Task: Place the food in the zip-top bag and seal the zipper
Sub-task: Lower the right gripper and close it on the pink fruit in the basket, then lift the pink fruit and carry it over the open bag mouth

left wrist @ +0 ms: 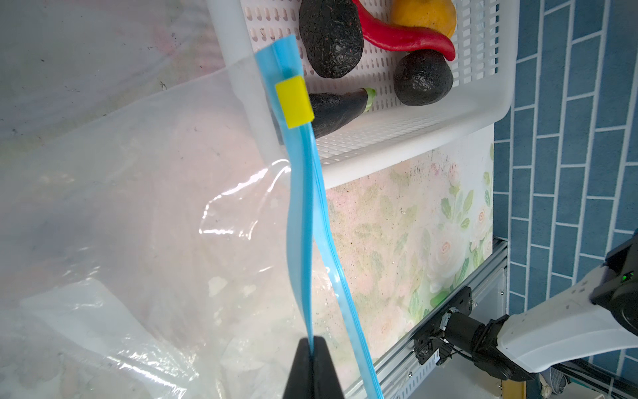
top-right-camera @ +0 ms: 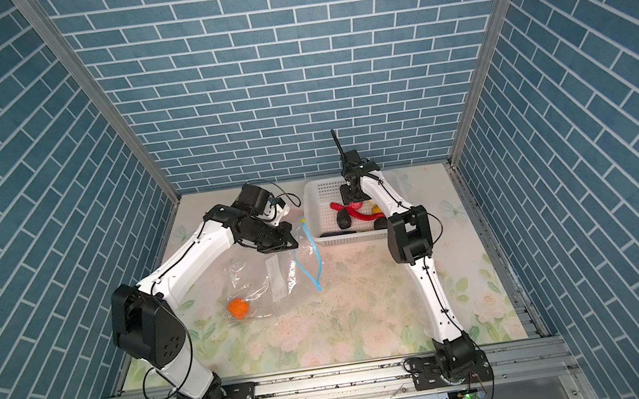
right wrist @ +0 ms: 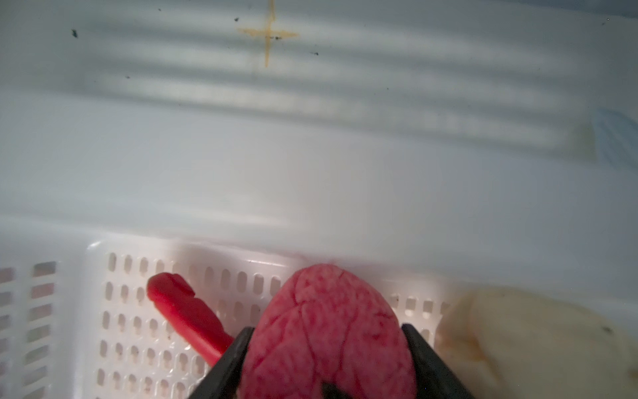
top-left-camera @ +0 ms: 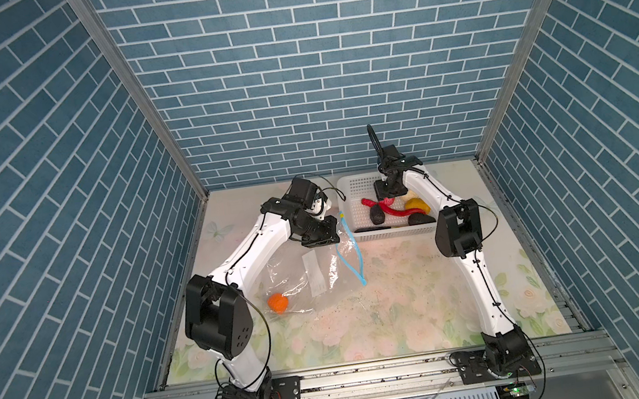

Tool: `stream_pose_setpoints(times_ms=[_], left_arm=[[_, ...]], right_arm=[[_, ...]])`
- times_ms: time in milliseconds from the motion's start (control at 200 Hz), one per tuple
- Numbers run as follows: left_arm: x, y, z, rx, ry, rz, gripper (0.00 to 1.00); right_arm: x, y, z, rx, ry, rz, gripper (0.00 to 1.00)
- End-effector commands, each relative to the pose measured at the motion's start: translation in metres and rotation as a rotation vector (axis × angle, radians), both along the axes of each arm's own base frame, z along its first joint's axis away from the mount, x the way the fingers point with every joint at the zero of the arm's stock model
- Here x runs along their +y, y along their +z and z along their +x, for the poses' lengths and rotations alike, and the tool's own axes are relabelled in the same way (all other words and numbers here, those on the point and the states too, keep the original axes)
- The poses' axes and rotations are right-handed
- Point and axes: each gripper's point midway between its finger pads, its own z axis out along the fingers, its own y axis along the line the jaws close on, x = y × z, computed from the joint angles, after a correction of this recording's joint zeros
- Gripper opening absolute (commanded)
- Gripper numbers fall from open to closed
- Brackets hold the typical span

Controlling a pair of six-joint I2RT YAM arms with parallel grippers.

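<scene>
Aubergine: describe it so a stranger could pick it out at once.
Find the white basket at the back of the table, right of the clear bag. The aubergine lies along its near wall, at the bag-side corner. Unlike the rounder black lumps beside it, it is long and slim, with a green stalk.

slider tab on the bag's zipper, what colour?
Yellow. The tab sits on the light blue zipper, and shows best in the left wrist view.
</scene>
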Motion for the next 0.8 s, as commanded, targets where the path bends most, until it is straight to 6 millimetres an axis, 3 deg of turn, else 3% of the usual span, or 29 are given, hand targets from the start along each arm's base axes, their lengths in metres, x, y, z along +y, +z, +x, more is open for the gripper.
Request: stream_pose_setpoints(times_ms=[0, 365, 425, 565, 795], left_arm=[[0.004, -0.006, 0.004, -0.005, 0.005, 0.007, 0.00], [0.003, -0.014, 0.007, 0.017, 0.036, -0.016, 0.00], [0.004, -0.013, 0.007, 0.013, 0.038, -0.016, 0.00], [0.003, -0.010, 0.008, 0.012, 0.040, -0.026, 0.00], [-0.001, -0.006, 0.011, 0.011, 0.036, -0.038, 0.00]], right_arm=[[0.002, 0.054, 0.000, -0.073, -0.022, 0.071, 0.60], [0.003, 0.089, -0.039, -0.096, -0.002, 0.171, 0.57], [0.000, 0.103, -0.050, -0.115, -0.015, 0.193, 0.57], [0.013, 0.123, -0.084, -0.143, 0.042, 0.274, 0.56], [0.046, 0.139, -0.142, -0.170, 0.188, 0.393, 0.55]])
